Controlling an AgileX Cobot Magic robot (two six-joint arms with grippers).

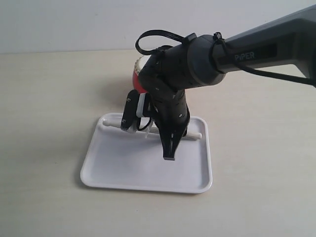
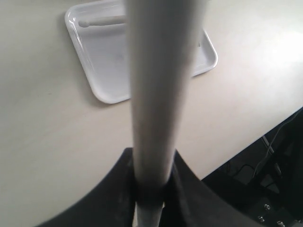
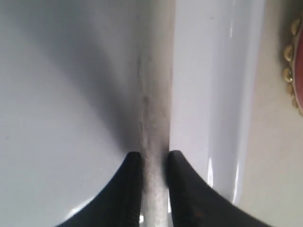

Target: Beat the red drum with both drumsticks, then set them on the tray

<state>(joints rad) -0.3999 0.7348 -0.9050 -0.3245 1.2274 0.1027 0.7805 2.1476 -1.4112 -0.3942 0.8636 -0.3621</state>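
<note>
In the exterior view the right arm comes in from the upper right and bends down at the centre of the frame, so that the right gripper (image 1: 169,155) points into the white tray (image 1: 128,165), which sits on the pale desk (image 1: 49,98) in the lower middle. Its jaws are clenched on the right drumstick (image 1: 112,126), which stretches sideways along the far part of the tray, close to the far rim, with its rounded tip at the left end. The right wrist view shows the two dark fingers pressed against either side of that stick, low over the glossy tray floor; I cannot tell whether the stick rests on it. The red drum (image 1: 135,78) stands on the desk just behind the tray and is mostly hidden by the arm; its gold studs show beside the tray's rim in the right wrist view. The left gripper (image 2: 152,157) appears only in its own wrist view, jaws grasping the left drumstick (image 2: 158,85), held well apart from the tray.
</note>
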